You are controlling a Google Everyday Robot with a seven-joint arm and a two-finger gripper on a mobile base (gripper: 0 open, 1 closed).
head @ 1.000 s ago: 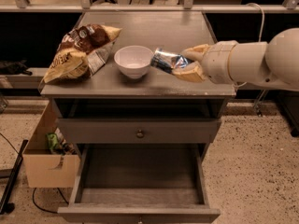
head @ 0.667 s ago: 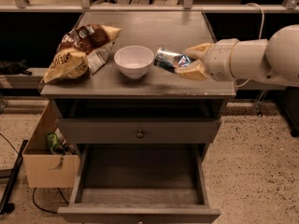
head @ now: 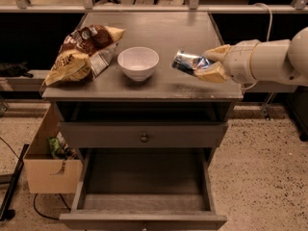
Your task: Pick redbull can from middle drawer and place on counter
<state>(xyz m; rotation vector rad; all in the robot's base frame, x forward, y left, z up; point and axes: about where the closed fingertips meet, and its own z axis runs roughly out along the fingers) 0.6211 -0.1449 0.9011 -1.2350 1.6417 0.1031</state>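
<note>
The redbull can [head: 187,61], blue and silver, lies tilted on its side between the tan fingers of my gripper [head: 206,64], a little above the right part of the counter [head: 178,32]. The gripper is shut on the can and comes in from the right on a white arm [head: 269,61]. The open drawer [head: 144,186] sticks out below, its grey tray bare.
A white bowl [head: 138,62] stands on the counter left of the can. A brown and yellow chip bag [head: 82,52] lies at the counter's left. A drawer front with a round knob [head: 144,137] sits above the open drawer. A cardboard box [head: 48,162] stands on the floor at left.
The gripper with the can has stayed over the counter's right side, shifting slightly right; the can stays held.
</note>
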